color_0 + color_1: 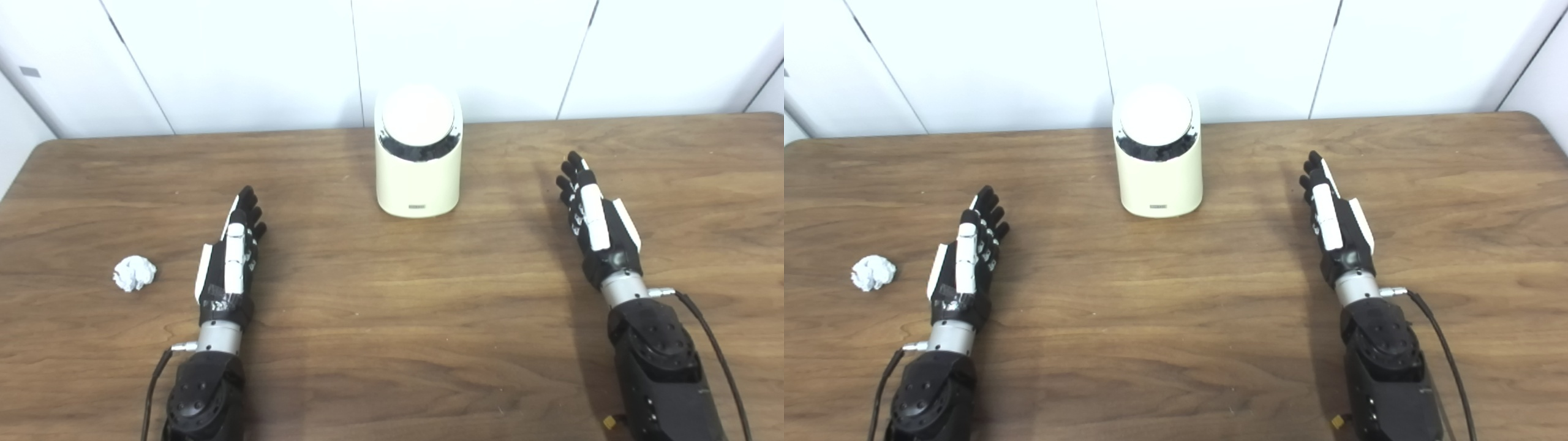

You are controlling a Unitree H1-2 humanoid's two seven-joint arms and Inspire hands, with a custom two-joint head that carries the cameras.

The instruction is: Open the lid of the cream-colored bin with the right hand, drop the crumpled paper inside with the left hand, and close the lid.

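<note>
- I see a white wall (245,61) made of flat panels with thin dark lines between them, right behind the work.
- Under it is the brown wooden counter (392,306). It fills most of what I see.
- My two black arms come in from the bottom, one on each side, and both lie out over the counter.
- The cream-colored bin (418,177) stands up straight at the back of the counter, in the middle, close to the wall. It is between my two arms and well apart from both.
- The lid (418,115) on top of the bin is round and white. It tips a little toward me, and I see a dark band under its front edge. I cannot tell if it is fully shut.
- My right robot hand (593,214) is out to the right of the bin. Its fingers are straight and spread, pointing to the wall, and it holds nothing.
- My left robot hand (231,257) is nearer to me, on the left. Its fingers are straight and apart too, and it holds nothing.
- The crumpled paper (134,273) is a small white ball. It lies on the counter just left of my left robot hand, not touching it, and far from the bin.
</note>
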